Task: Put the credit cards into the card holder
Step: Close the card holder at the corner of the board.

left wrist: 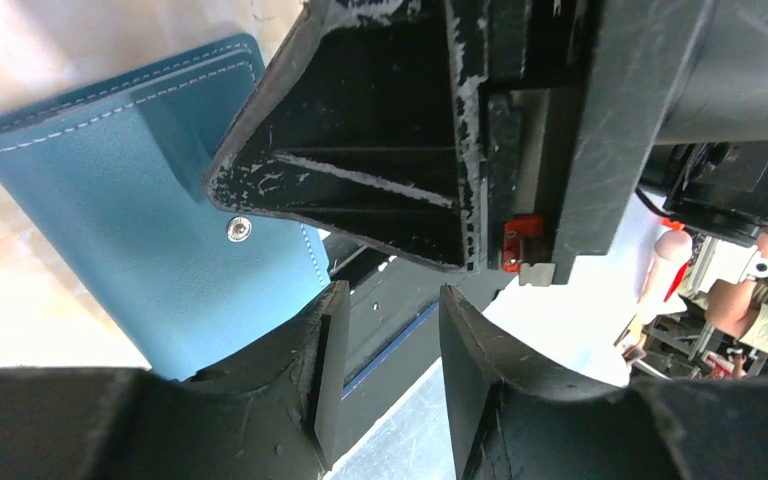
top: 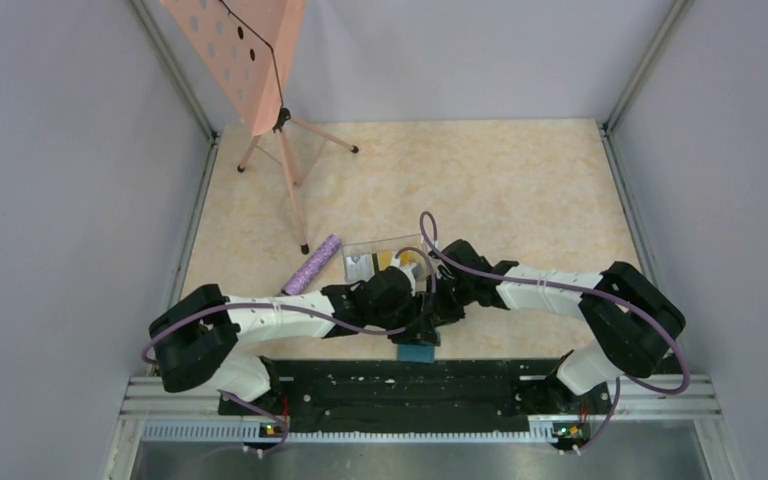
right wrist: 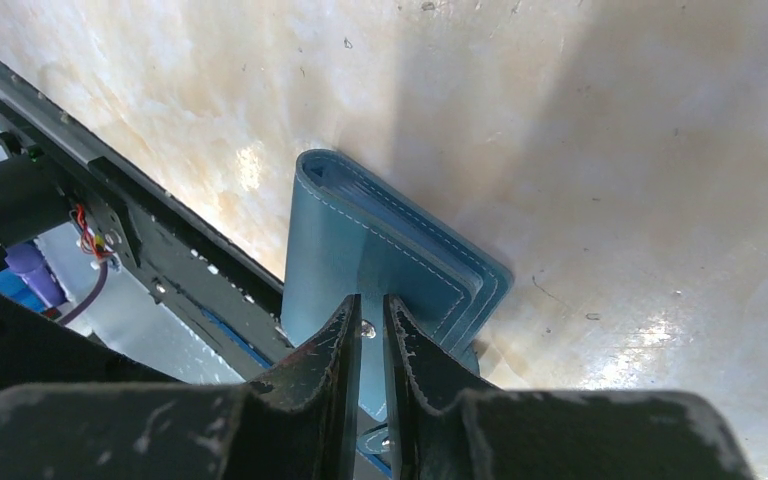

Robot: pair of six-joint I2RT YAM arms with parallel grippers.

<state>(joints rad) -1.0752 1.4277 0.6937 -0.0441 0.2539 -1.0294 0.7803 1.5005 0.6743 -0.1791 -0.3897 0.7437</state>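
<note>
The teal-blue card holder (top: 418,352) lies folded at the table's near edge, also seen in the left wrist view (left wrist: 130,210) and the right wrist view (right wrist: 360,240). My right gripper (right wrist: 371,315) is nearly shut and empty just above it, and the silver snap shows between the fingertips. My left gripper (left wrist: 390,320) is open and empty just beside the holder, under the right gripper's body. Both grippers meet above the holder (top: 427,315). The credit cards (top: 378,262), gold-brown and white, lie in a clear tray behind the grippers, partly hidden by the arms.
A purple glittery roll (top: 312,264) lies left of the cards. A pink music stand (top: 250,60) on tripod legs (top: 295,190) stands at the back left. A black rail (top: 410,385) runs along the near edge, right by the holder.
</note>
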